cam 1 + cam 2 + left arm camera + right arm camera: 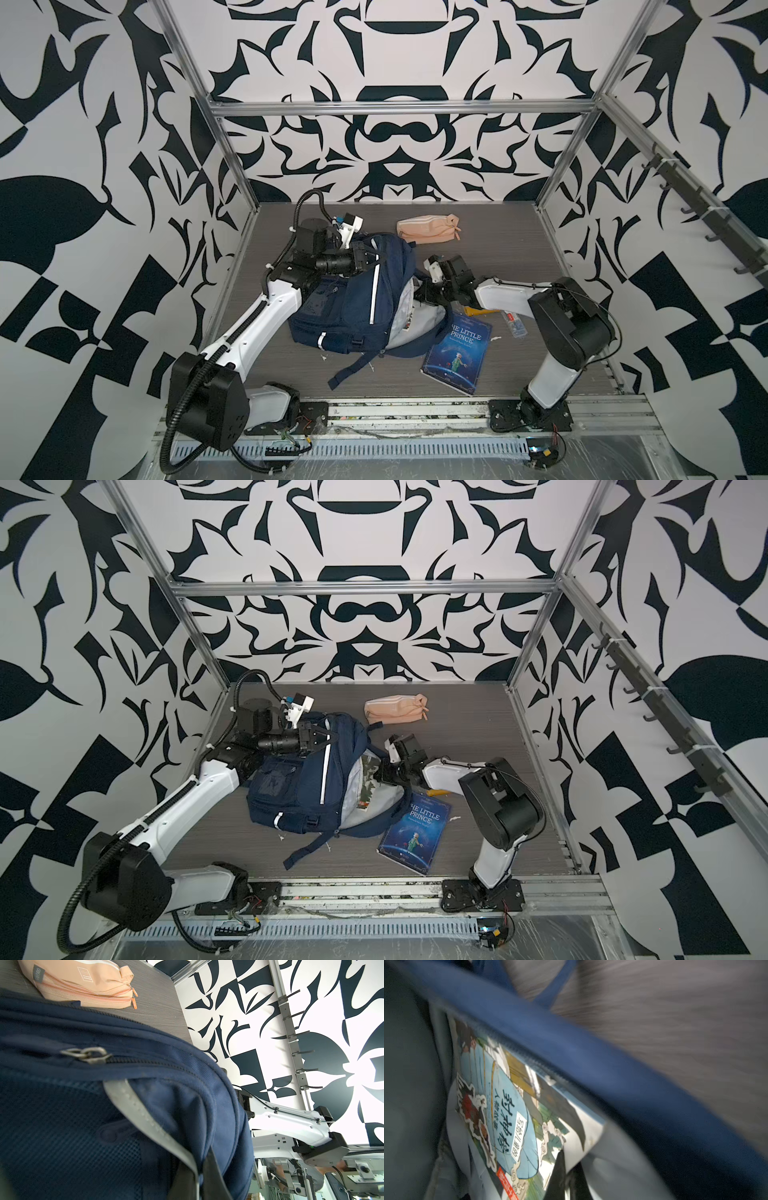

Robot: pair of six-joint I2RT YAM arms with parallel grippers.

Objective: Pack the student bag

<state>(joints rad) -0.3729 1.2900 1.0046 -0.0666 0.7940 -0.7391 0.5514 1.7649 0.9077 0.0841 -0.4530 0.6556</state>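
Note:
The student bag (353,299) (303,779), navy with white stripes, lies on its side mid-table with its main mouth open toward the right. My left gripper (376,261) (328,738) (200,1178) is shut on the bag's upper flap by a grey stripe and holds it up. My right gripper (419,293) (380,773) (568,1180) is shut, with its tips inside the bag's mouth. An illustrated book (512,1105) (365,796) lies in the grey lining under the blue zip rim (591,1064). Its white corner touches the fingertips; whether it is pinched I cannot tell.
A peach-pink pencil pouch (428,228) (87,982) lies behind the bag. A blue "The Little Prince" book (457,357) (415,837) lies front right, partly under the bag's edge. A yellow item (473,311) and a small clear packet (513,324) lie under my right arm. A strap (353,368) trails forward.

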